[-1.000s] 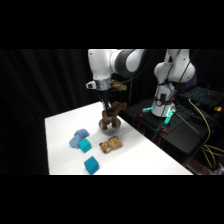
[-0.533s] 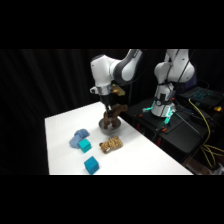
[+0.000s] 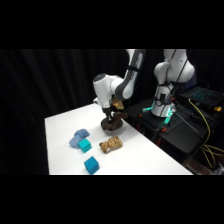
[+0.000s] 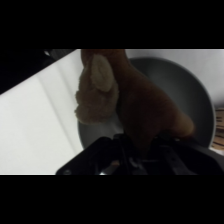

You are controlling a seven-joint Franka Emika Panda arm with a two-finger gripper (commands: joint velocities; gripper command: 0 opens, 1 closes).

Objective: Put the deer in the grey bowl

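One arm over the table (image 3: 150,155), operator. Your gripper (image 3: 111,114) hangs above the grey bowl (image 3: 111,128) near the far edge, fingers closed on the deer (image 3: 115,117). In your wrist view the deer (image 4: 142,107) dangles from the clamped fingers, its pale antler and ear at the left, with the bowl (image 4: 187,92) directly beneath it. The plush touches the bowl. A tan plush (image 3: 111,145) lies just in front of the bowl. Two teal blocks (image 3: 85,145) and a blue toy (image 3: 78,137) sit further left.
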